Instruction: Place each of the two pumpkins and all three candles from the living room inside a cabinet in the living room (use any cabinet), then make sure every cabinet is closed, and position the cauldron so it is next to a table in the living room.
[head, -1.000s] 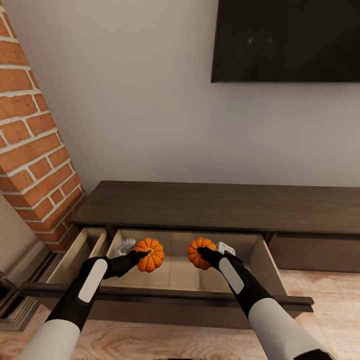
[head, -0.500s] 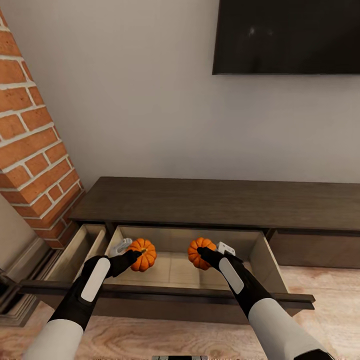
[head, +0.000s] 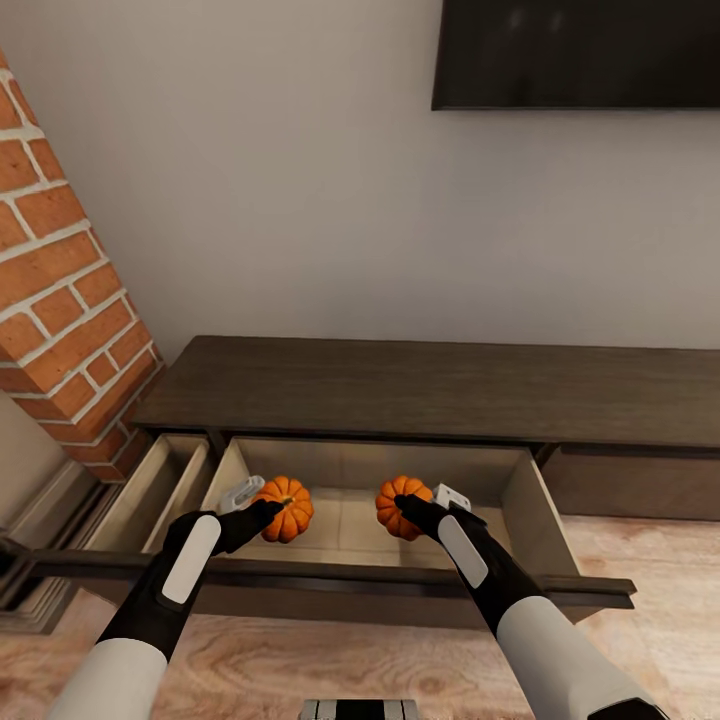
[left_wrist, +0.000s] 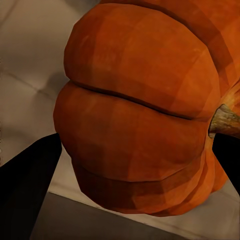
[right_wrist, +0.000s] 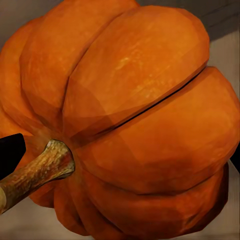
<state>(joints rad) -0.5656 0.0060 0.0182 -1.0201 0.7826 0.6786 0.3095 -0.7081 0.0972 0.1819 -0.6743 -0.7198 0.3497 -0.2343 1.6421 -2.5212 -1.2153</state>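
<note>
Two pumpkins, both over the open wide drawer of the cabinet (head: 400, 385).

L pumpkin (head: 285, 508): orange, ribbed, sits in the drawer's L half, over the pale wood floor. L gripper (head: 268, 512) clamped on it, black fingers on either side. L wrist view: pumpkin (left_wrist: 145, 115) close up, tan stem pointing sideways, a dark finger (left_wrist: 27, 187) against one flank, another dark tip at the stem side. Contact w/ the drawer floor: cannot tell, though pale floor shows just behind it.

R pumpkin (head: 400, 505): same kind, in the drawer's middle, well apart from the L one w/ bare drawer floor between. R gripper (head: 408, 508) clamped on it from the near side. R wrist view: pumpkin (right_wrist: 130, 125) w/ brown stem tilted out to the side, a black fingertip (right_wrist: 11, 152) by the stem.

Drawer (head: 525, 500): pulled fully out, pale interior, dark front rail crossing under both forearms. A second, narrower drawer (head: 150, 490) at L also open, interior pale. R-hand cabinet front (head: 630, 480) closed, flush.

Surroundings: cabinet top dark brown, bare. Brick column (head: 60, 290) at L, touching the cabinet's L end. Dark TV screen (head: 580, 55) on the grey wall (head: 280, 180) above. Light wood floor (head: 300, 670) below.
</note>
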